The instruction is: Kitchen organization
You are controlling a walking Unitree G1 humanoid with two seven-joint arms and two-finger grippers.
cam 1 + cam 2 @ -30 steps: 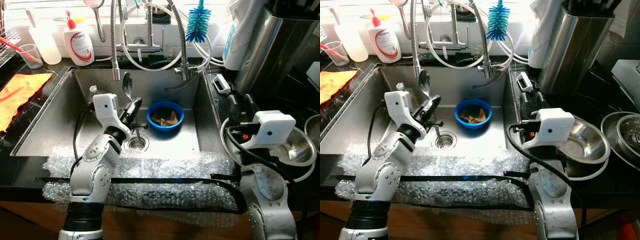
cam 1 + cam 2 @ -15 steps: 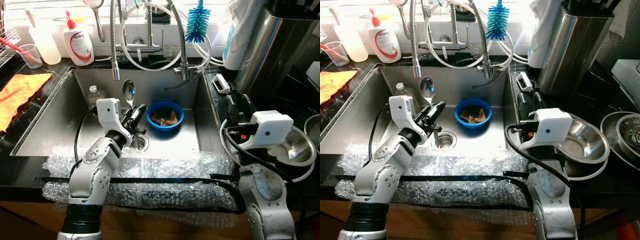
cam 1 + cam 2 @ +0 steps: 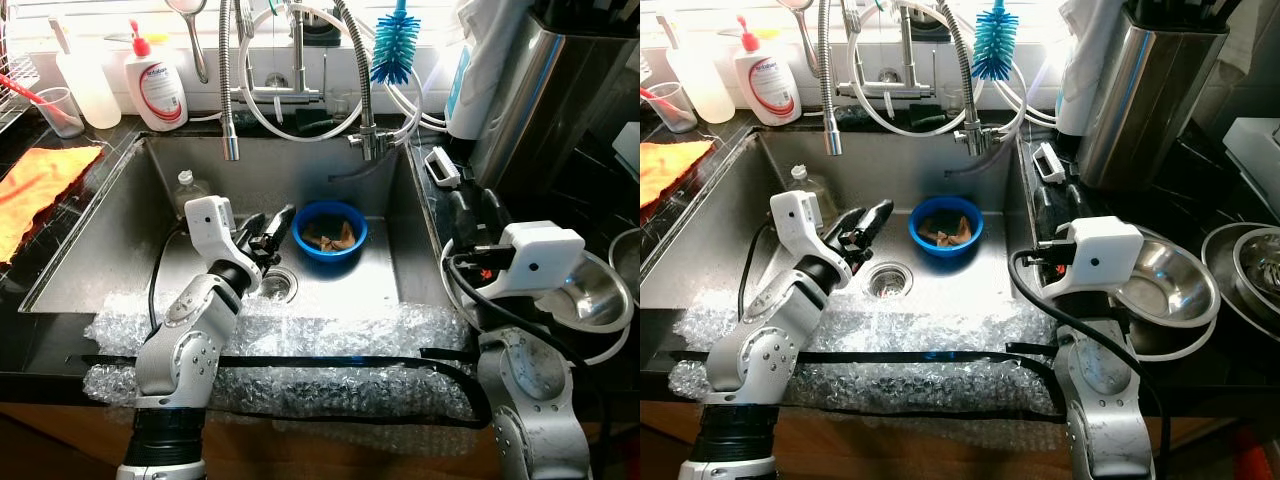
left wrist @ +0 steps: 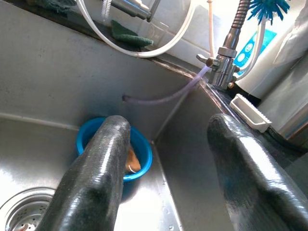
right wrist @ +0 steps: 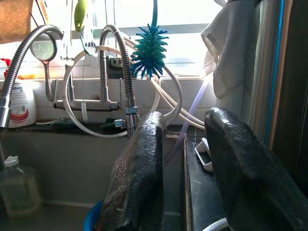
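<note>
My left gripper (image 3: pixel 267 222) reaches into the steel sink (image 3: pixel 120 230), just left of a blue bowl (image 3: pixel 330 231) that holds brownish food scraps. Its two black fingers (image 4: pixel 103 159) stand apart with nothing between them, and the left wrist view looks past them at the blue bowl (image 4: pixel 139 154) and the sink's back corner. My right gripper (image 3: pixel 480 208) hovers over the dark counter right of the sink, open and empty, with its fingers (image 5: pixel 139 168) pointing toward the faucet.
A drain (image 3: pixel 275 285) lies below the left gripper and a small clear bottle (image 3: pixel 185 188) stands at the sink's left wall. Bubble wrap (image 3: pixel 330 340) covers the front edge. Faucet hoses (image 3: pixel 230 90), soap bottle (image 3: pixel 157 85), blue brush (image 3: pixel 397 45), orange cloth (image 3: pixel 40 185), steel bowl (image 3: pixel 590 290) surround it.
The spoon that stood upright in my left gripper is no longer between its fingers, which have spread apart and tipped lower toward the blue bowl. The right arm has stayed put.
</note>
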